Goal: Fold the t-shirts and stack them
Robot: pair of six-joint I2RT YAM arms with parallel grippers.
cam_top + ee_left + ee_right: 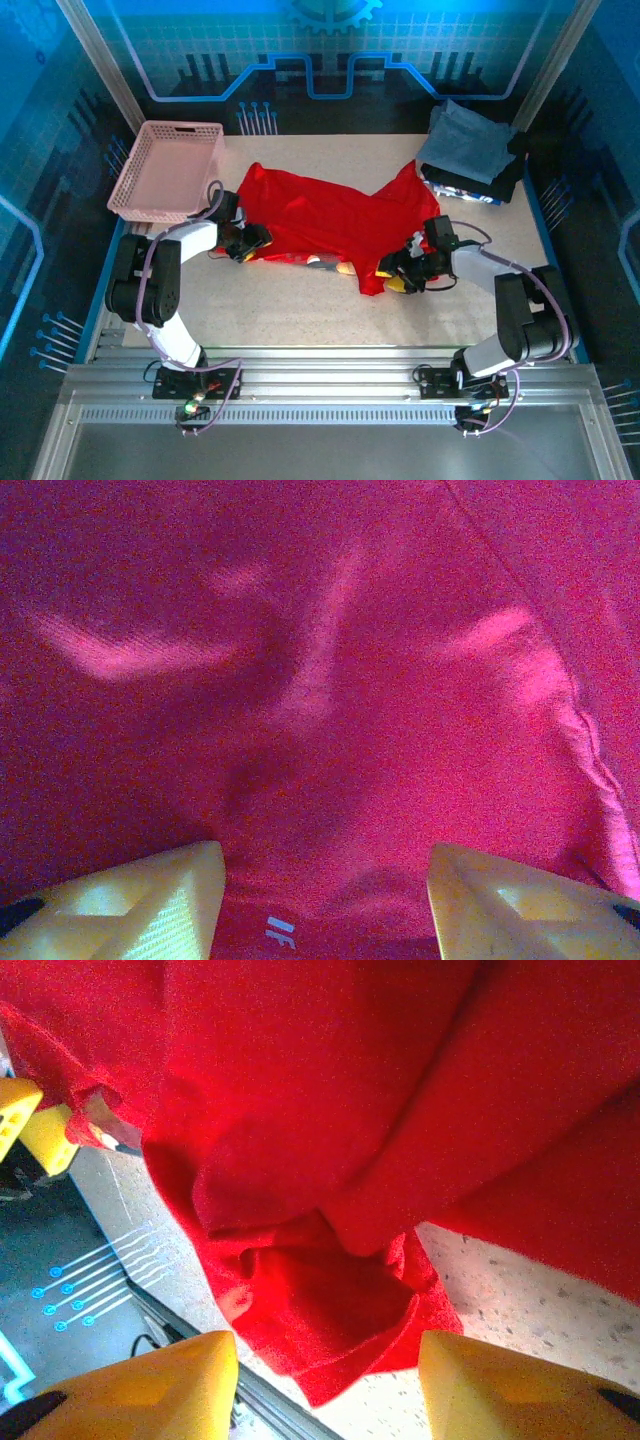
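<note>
A bright red t-shirt (330, 222) lies spread and rumpled across the middle of the table. My left gripper (247, 241) is at its near left edge. In the left wrist view the yellow fingers (150, 905) stand apart over the red cloth (320, 700), where a small white mark (280, 930) shows; left gripper (325, 905) is open. My right gripper (405, 270) is at the shirt's near right corner, open (328, 1385), with a bunched fold of red cloth (320, 1300) just ahead of the fingertips. A folded grey-blue shirt (462, 142) lies on a dark one (505, 170) at the back right.
A pink mesh basket (165, 170) stands at the back left, close to the left arm. Bare speckled tabletop (300, 310) runs between the shirt and the metal rail (330, 385) at the near edge. Enclosure walls stand on both sides.
</note>
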